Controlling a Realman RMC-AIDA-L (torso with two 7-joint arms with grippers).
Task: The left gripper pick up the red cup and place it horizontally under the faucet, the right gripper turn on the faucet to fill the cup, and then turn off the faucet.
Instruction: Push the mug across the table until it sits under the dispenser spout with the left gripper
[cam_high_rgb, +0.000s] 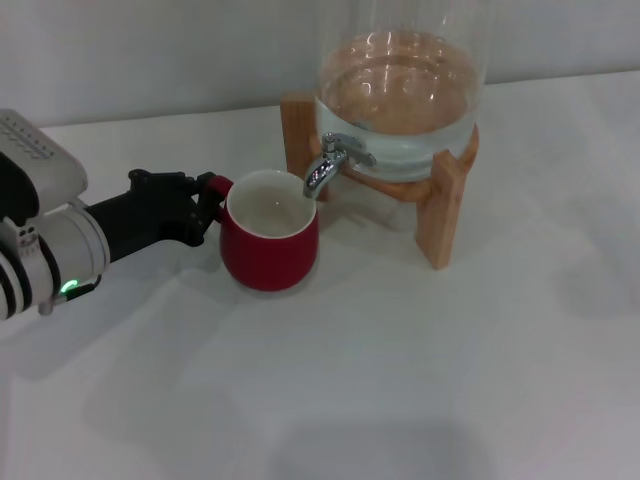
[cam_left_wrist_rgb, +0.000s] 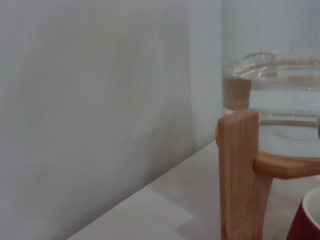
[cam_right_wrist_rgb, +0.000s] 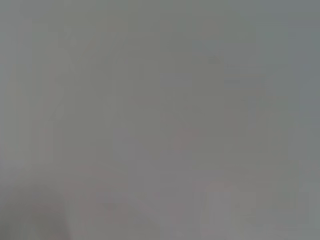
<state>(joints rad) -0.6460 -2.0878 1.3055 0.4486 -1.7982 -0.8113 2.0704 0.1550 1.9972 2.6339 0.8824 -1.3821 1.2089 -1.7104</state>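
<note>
The red cup (cam_high_rgb: 268, 250) stands upright on the white table, its white inside showing, with its rim right below the spout of the chrome faucet (cam_high_rgb: 330, 165). My left gripper (cam_high_rgb: 205, 205) reaches in from the left at the cup's small red handle, and its black fingers close around it. A sliver of the cup's rim shows in the left wrist view (cam_left_wrist_rgb: 306, 222). The faucet's lever points back toward the glass, and no water stream shows. The right gripper is out of view; the right wrist view shows only a blank grey surface.
The clear glass dispenser (cam_high_rgb: 400, 90), partly full of water, sits on a wooden stand (cam_high_rgb: 445, 215) behind and right of the cup. The stand's leg (cam_left_wrist_rgb: 240, 175) and the glass (cam_left_wrist_rgb: 280, 100) fill the right side of the left wrist view. A grey wall runs behind the table.
</note>
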